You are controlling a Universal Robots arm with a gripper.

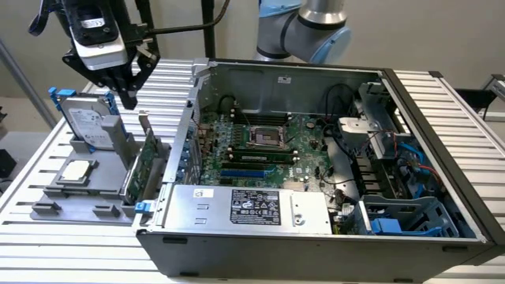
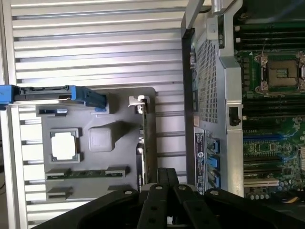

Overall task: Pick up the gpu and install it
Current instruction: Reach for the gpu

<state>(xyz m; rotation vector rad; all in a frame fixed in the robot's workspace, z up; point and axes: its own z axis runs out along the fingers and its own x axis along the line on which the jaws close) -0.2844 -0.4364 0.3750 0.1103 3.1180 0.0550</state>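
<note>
Gripper hung closed and empty, fingers pinched together, above the grey fixture and near the hard drive. The gpu stood on edge, untouched, in 1 slot at the fixture's side just beside the open case.

Step in hand looked like the approach for the pick. Doing it well probably needed the jaws parted, centred across the thin top edge, squeezing the 2 flat faces and not the components. The lift should go straight up, since the slot would bind a tilted card.

The card was a thin, rigid green board with a silver metal bracket. The fixture was matte and moulded, the table ribbed metal slats.
</note>
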